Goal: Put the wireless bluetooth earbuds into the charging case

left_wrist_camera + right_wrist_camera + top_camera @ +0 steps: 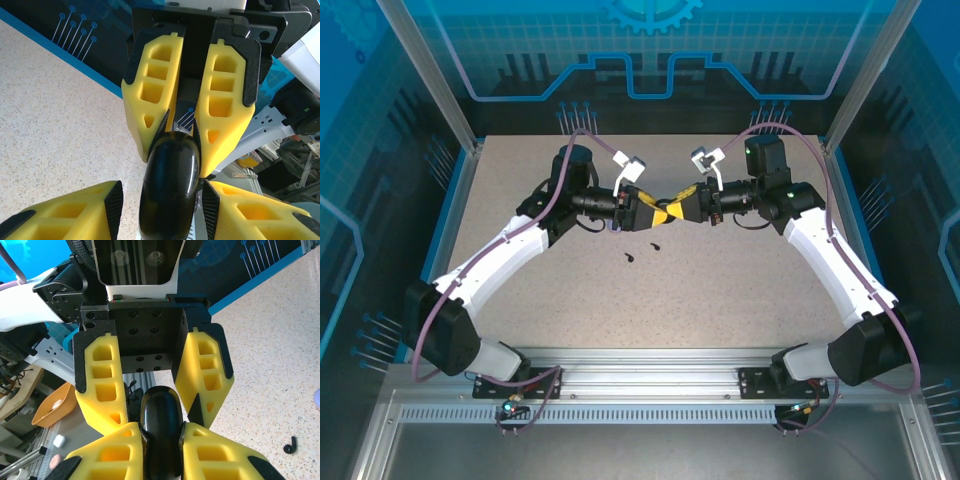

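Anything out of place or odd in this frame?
Yes: two black earbuds lie loose on the table, outside the black case that the right gripper pinches. Nothing looks spilled or damaged.

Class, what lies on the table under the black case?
Two black earbuds lie on the table just nearer than the case; straight beneath it, the left gripper and right gripper cover the table.
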You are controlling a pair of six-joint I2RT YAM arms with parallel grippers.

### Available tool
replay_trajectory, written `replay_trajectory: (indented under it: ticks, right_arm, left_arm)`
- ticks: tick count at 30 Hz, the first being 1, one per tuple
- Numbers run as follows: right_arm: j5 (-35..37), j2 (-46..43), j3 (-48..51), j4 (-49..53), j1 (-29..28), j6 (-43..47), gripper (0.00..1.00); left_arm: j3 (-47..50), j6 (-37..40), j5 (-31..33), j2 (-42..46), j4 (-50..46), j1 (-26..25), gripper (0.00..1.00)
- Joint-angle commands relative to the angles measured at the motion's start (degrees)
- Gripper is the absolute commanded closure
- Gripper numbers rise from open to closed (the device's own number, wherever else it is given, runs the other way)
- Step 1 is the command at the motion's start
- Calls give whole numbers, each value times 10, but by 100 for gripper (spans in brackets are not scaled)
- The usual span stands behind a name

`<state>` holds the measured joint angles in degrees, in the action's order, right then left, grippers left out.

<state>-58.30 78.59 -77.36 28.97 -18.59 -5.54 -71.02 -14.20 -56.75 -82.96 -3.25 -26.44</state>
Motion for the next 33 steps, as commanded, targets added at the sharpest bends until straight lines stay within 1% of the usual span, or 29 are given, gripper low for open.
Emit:
replay_trajectory:
  ticks: [1,5,12,25,29,31,33]
  right_arm:
    - [-22,-4,-21,12,4,7,87]
    - [-28,-2,-23,15,2,9,87]
    - [-30,3,-29,17,-2,11,86]
    - [-26,13,-37,34,-15,23,86]
    - [-26,15,-40,39,-17,27,86]
    - [-26,15,-41,40,-18,29,85]
    - [-24,16,-42,43,-18,31,85]
  left_arm:
    - [3,23,-23,16,-15,-5,53]
    - [0,23,-33,12,-13,-4,55]
    - [-2,21,-47,5,-11,-5,55]
    - [-6,22,-48,3,-13,-6,61]
    - [-3,22,-49,3,-12,-7,70]
    - [-3,22,-49,3,-13,-7,76]
    - [-2,21,-50,3,-11,-8,84]
